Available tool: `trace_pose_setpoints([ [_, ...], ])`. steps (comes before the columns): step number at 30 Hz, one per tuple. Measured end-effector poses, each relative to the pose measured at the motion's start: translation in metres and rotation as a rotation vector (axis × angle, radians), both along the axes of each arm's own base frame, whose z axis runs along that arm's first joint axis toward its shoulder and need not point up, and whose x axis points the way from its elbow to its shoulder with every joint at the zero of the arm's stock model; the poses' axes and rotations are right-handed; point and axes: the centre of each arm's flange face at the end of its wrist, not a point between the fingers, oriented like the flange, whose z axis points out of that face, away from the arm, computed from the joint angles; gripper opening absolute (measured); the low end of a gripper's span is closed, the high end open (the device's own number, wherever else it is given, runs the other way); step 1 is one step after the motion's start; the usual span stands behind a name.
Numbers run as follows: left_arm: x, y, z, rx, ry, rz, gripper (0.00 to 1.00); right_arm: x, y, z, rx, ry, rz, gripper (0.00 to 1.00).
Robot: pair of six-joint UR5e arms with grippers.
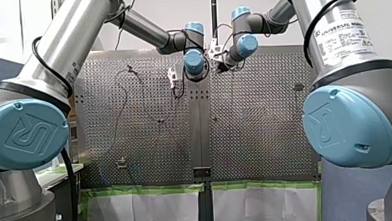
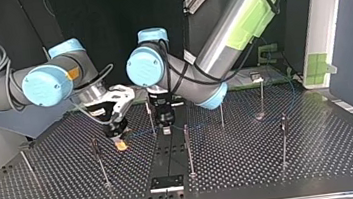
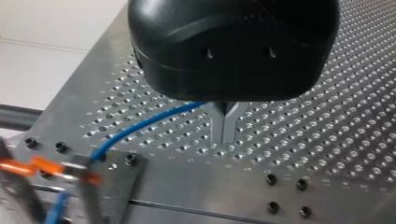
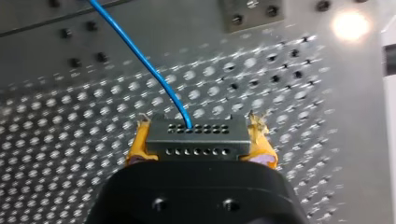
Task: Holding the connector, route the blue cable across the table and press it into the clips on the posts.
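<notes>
A pale wall (image 1: 174, 6) is seen at the back. White sheets (image 1: 143, 213) are edged with green tape (image 1: 142, 190).

My left gripper (image 3: 224, 138) pinches the blue cable (image 3: 140, 125) just above the perforated table (image 3: 327, 135)

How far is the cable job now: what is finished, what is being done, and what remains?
Done: my right gripper holds the connector between its yellow pads. In hand: the blue cable runs from it to my left gripper, which looks shut on it. Left: the top view's near posts show no cable at their tops, so pressing it in remains.
</notes>
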Motion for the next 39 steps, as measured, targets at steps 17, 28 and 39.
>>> trace_pose_setpoints([
  [17, -0.008, 0.008, -0.058, -0.009, 0.004, -0.037, 0.02, -0.005, 0.005, -0.083, 0.114, 0.064, -0.007, 0.00],
  [28, -0.015, 0.018, -0.095, -0.013, 0.006, -0.059, 0.02, -0.010, 0.011, -0.118, 0.131, 0.059, -0.011, 0.00],
  [39, -0.029, 0.015, -0.168, -0.001, 0.067, -0.129, 0.02, -0.023, 0.026, -0.156, 0.169, 0.101, -0.012, 0.00],
])
